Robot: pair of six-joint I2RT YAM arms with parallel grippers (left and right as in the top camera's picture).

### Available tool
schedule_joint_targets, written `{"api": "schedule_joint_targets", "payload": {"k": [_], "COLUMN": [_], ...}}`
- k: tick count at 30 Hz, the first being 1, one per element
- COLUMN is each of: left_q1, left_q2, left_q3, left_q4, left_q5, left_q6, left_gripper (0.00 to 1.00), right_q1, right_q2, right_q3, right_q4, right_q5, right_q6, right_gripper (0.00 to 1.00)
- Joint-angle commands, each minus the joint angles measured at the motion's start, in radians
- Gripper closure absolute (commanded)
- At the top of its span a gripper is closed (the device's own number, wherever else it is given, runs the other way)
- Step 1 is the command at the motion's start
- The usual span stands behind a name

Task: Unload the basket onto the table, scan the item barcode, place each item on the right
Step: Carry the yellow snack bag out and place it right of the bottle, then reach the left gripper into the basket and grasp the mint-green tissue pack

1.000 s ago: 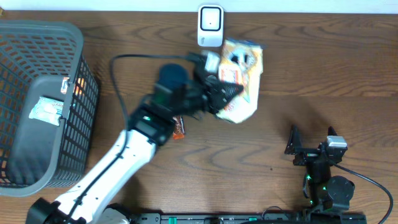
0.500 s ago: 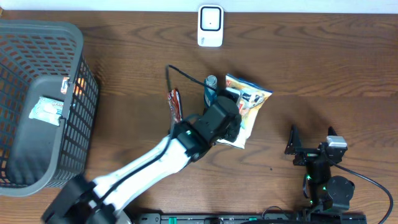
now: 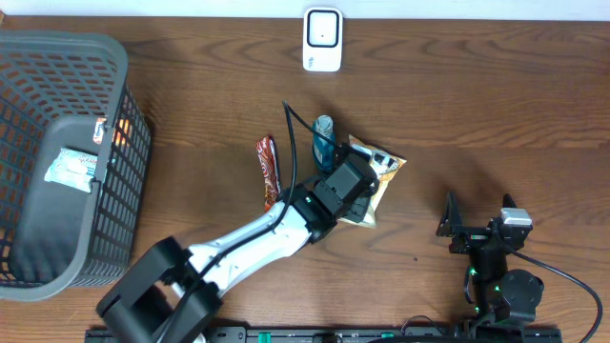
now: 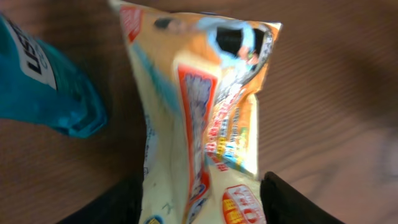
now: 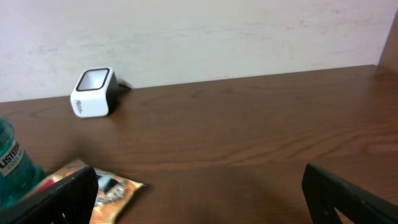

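The item, a yellow-orange snack bag [image 3: 379, 168], lies on the table right of centre, partly under my left wrist. In the left wrist view the bag [image 4: 205, 118] fills the middle of the frame, and my left gripper [image 4: 202, 198] stands open, with one finger on each side of the bag's near end. From above, the left gripper [image 3: 358, 198] sits over the bag's front edge. The white barcode scanner [image 3: 322, 40] stands at the table's back edge, well away from the bag. Over bare wood at the front right, my right gripper [image 3: 477, 225] is open and holds nothing.
A blue bottle [image 3: 324, 139] stands just left of the bag. Beside it lies a red snack bar [image 3: 269, 171]. A grey wire basket [image 3: 124, 171] at the far left holds a white packet [image 3: 69, 167]. The left arm's cable loops over the bottle.
The left arm has carried the bag from in front of the scanner back to mid-table and lowered it. Its jaws, shut on the bag before, have opened. The right arm is still.
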State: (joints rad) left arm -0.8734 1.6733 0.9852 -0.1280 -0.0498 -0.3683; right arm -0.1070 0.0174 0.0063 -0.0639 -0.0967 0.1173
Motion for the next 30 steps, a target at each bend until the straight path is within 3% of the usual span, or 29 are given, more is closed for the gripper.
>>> {"api": "schedule_joint_targets", "payload": {"k": [1, 12, 19, 25, 28, 30], "left_q1": [-0.018, -0.019, 0.039, 0.200, 0.385, 0.491], "left_q2": [-0.106, -0.534, -0.729, -0.800, -0.798, -0.797], "left_q3": [0.024, 0.024, 0.035, 0.143, 0.224, 0.237], "left_q4": [0.002, -0.011, -0.082, -0.186, -0.271, -0.293], "left_q5": [-0.014, -0.009, -0.255, -0.462, -0.650, -0.668], "left_q6": [0.003, -0.010, 0.045, 0.148, 0.150, 0.146], "left_gripper": [0.36, 0.28, 0.25, 0.18, 0.17, 0.17], "right_q1": [0.002, 0.002, 0.002, 0.002, 0.002, 0.002], "right_q2": [-0.004, -0.004, -0.004, -0.004, -0.004, -0.004], "right_q3": [-0.001, -0.001, -0.001, -0.001, -0.001, -0.001], "right_q4": [-0.004, -0.004, -0.004, -0.004, -0.004, -0.004], "right_q5": [0.001, 0.001, 0.001, 0.001, 0.001, 0.001], "right_q6": [-0.010, -0.010, -0.010, -0.010, -0.010, -0.010], "right_gripper": [0.01, 0.01, 0.01, 0.01, 0.01, 0.01]}}
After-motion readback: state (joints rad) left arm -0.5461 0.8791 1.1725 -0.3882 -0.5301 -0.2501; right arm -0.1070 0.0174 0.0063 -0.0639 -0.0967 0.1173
